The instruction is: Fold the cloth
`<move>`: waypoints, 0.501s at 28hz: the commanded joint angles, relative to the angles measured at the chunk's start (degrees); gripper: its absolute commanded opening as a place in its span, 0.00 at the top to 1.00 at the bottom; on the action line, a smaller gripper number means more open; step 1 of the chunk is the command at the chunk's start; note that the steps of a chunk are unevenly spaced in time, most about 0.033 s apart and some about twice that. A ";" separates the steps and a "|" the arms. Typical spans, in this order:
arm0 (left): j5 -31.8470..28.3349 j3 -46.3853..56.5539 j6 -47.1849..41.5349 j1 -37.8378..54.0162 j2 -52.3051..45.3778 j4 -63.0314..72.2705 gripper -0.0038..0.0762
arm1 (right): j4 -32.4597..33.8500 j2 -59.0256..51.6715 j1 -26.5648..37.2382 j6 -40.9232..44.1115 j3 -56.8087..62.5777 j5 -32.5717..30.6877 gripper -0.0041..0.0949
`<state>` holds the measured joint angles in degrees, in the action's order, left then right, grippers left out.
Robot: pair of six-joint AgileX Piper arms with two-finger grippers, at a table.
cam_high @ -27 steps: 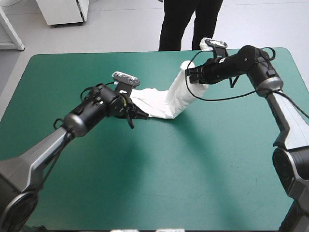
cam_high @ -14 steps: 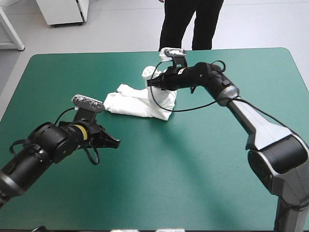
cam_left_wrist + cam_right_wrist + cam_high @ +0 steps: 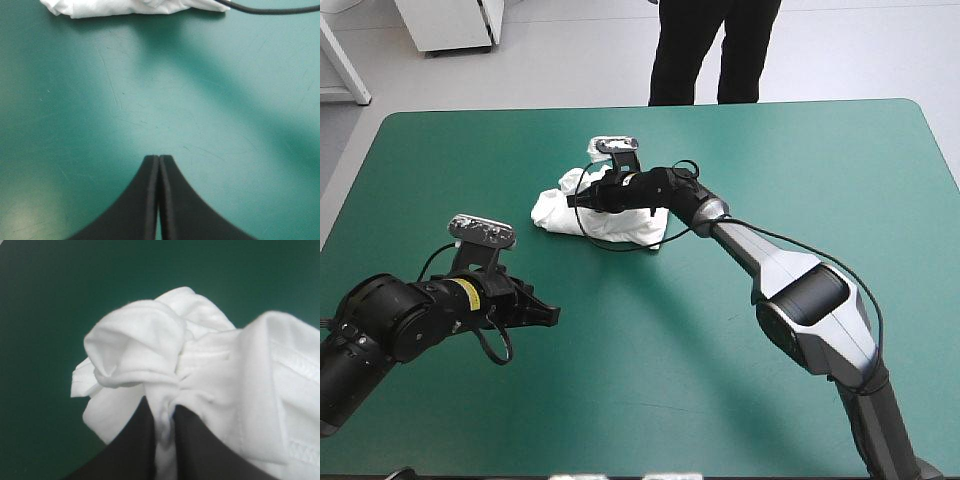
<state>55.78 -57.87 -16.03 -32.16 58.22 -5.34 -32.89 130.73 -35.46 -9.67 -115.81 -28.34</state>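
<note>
At the T-shirt (image 3: 556, 212), right arm (image 3: 772, 266) outstretched

Left end effector (image 3: 159, 162) closed, empty; T-shirt (image 3: 125, 7) well ahead.

Surface: we see a teal-green surface (image 3: 650, 400) with rounded far corners, filling most of the high view
Floor: a pale grey floor (image 3: 880, 50) lies beyond its far edge
Furniture: a white cabinet (image 3: 450, 25) stands past the far left corner, with a white frame leg (image 3: 345, 65) nearby
Light: soft and even; we note faint shadows on the cover
</note>
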 commanded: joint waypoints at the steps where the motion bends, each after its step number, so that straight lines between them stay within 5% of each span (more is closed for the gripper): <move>1: -2.58 -1.39 -0.25 -0.22 -0.88 1.74 0.96 | -0.47 -6.44 0.23 -0.17 -3.17 -3.79 0.92; 3: -2.58 -1.39 -0.25 -0.22 -0.88 2.52 0.96 | -0.58 -8.24 0.45 0.23 -3.17 -6.58 0.78; 7: -2.58 -1.39 -0.11 -0.22 -0.88 4.07 0.96 | -0.44 -10.12 1.65 -0.79 -3.17 -12.29 0.31; 9: -2.71 -1.39 0.01 -0.22 -0.88 4.07 0.96 | 0.00 -10.12 2.34 0.26 -3.17 -15.33 0.17; 14: -3.07 -1.39 0.30 -0.22 -0.88 4.48 0.96 | 0.84 -11.33 4.62 1.72 -3.17 -20.12 0.21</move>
<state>55.61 -57.83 -15.84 -32.16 58.22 -1.71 -31.58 124.81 -32.23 -8.27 -117.23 -48.07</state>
